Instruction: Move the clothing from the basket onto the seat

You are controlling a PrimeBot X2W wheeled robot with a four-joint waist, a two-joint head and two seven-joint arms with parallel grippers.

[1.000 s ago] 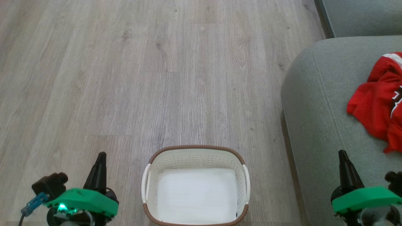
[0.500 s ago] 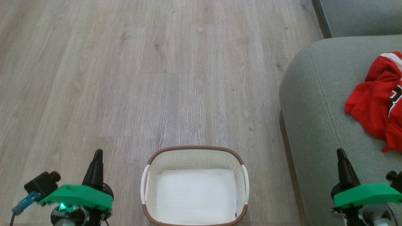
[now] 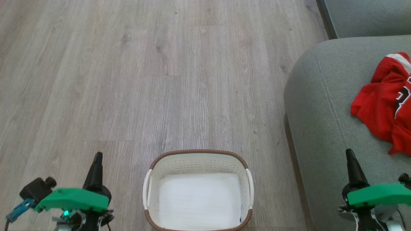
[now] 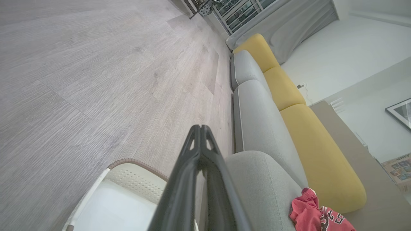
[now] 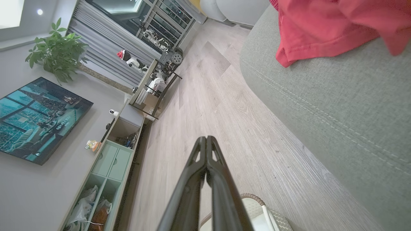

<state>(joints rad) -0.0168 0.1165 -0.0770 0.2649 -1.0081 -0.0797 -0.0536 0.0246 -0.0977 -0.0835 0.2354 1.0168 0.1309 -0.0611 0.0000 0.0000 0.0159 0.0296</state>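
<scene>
Floorboards (image 3: 160,80) of pale grey wood grain are running up the head view. At the lower left the left pincer (image 3: 97,158) is hovering over them, its two long dark fingers pressing together into one tapered spike, pointing up the view and gripping nothing. Just right of it the basket (image 3: 199,151) is standing upright on the floor, mouth facing up, long axis lying left to right. Its perforated cream plastic walls are curving under a brown rim, with white handles on the short ends and a bare white bottom showing. Farther right the seat (image 3: 321,112), a rounded grey fabric cushion with a stitched seam, is rising near the basket but apart from it. The right pincer (image 3: 349,155) is hanging over the cushion's near part, fingers likewise pressing flat together, empty, pointing up the view. The clothing (image 3: 379,106) is lying crumpled on the seat by the right edge, thin red fabric with white trim, the heap stretching up and down the view.
</scene>
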